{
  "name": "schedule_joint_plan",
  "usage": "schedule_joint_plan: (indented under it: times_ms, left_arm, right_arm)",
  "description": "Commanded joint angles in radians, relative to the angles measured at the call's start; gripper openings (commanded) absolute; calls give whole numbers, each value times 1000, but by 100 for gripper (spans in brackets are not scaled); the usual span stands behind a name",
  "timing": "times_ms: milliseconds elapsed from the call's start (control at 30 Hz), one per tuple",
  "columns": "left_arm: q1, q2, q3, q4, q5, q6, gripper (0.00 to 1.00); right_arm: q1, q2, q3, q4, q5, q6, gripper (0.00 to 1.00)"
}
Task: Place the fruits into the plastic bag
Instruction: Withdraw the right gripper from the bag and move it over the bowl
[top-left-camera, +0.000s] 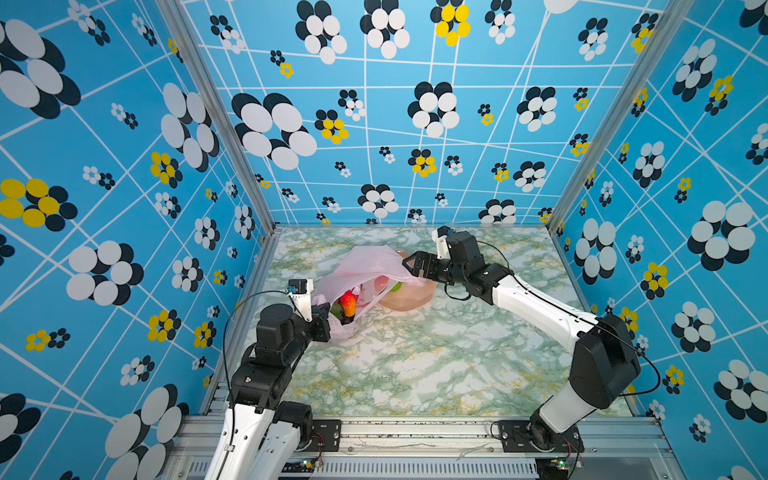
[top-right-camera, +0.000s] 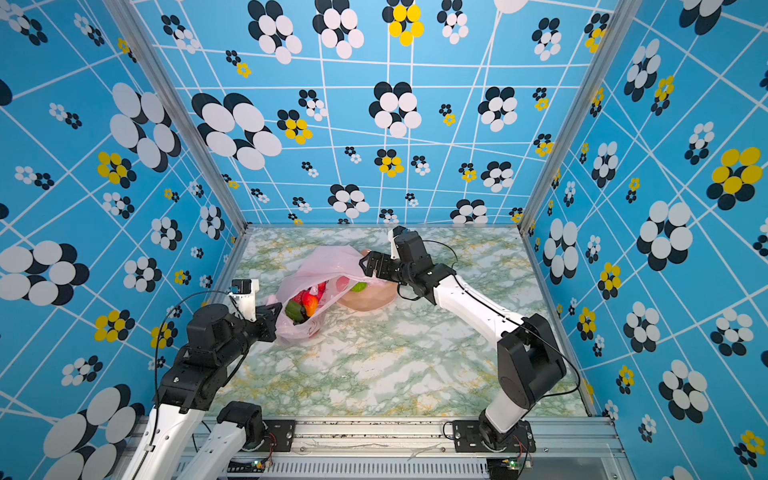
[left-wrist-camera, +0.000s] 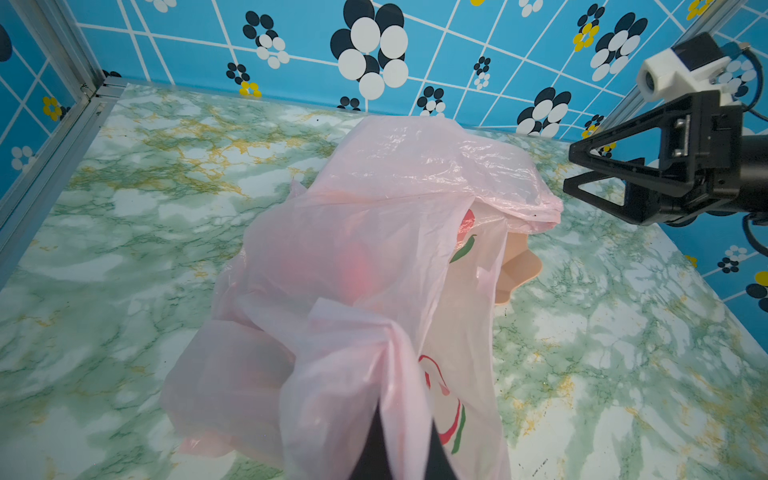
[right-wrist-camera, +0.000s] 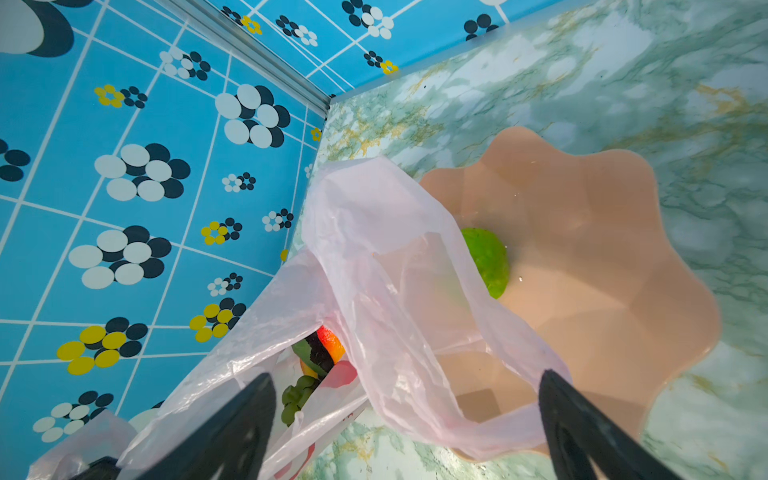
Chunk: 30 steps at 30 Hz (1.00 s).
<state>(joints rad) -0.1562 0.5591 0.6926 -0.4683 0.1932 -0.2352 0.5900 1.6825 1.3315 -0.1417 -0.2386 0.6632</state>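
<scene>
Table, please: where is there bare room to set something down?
Bare: the wide table front, from the bag to the near edge, and the far right corner behind the right arm. Crowded: mid-left, around bag, bowl, left gripper and right gripper.

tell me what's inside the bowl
One green fruit sits in the bowl. The bag drapes over part of it, hiding whatever lies beneath.
</scene>
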Motion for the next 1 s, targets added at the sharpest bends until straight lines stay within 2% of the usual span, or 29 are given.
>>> schedule_joint_plan:
  times_ms: [0, 400, 700, 967]
  left_arm:
    - [9, -15, -6, -8, -6, 14, 0]
    - [8, -15, -7, -7, -6, 14, 0]
    - [9, -15, -6, -8, -7, 16, 0]
    - [9, -23, -6, -9, -14, 15, 0]
  right_arm:
    - [-7, 43, 87, -73, -44, -48, 100]
    - [-7, 254, 399, -330, -63, -168, 100]
    - [-7, 375, 559, -448, -59, -209, 100]
    - [-6, 473, 668, -538, -100, -217, 99]
